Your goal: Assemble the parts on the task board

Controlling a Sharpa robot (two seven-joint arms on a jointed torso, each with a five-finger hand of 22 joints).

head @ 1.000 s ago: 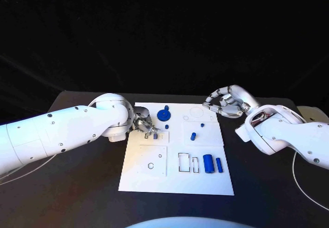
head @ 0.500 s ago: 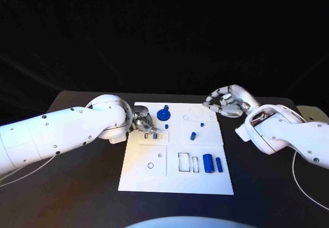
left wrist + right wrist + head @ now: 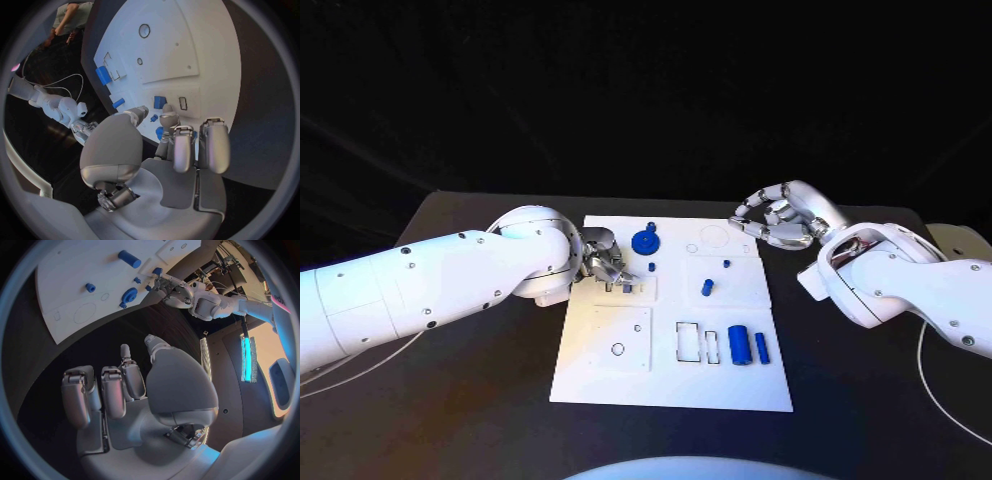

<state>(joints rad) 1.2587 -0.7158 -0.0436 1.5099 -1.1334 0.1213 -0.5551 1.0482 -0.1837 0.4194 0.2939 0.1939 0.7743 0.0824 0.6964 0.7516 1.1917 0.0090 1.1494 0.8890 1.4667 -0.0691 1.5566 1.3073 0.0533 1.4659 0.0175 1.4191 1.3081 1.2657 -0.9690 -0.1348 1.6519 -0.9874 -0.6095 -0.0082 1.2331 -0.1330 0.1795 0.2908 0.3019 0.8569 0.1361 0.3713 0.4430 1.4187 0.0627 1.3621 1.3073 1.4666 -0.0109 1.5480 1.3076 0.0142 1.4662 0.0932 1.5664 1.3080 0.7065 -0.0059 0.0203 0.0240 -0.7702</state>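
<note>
Left arm has swung slightly inward over the last second; left hand barely shifted, fingers curled over small blue parts at the board's left edge. Whether they pinch one, cannot tell. Right hand unmoved, fingers curled on nothing, off the board corner. Insertion likely ongoing; other parts wait.

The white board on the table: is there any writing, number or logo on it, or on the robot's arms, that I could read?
None can be read. The task board bears only outlined slots and circles, no letters or numbers. The blue parts, such as the large cylinder, are plain. The white arms show small dark dots, no wording; the left hand and right hand carry no label.
</note>
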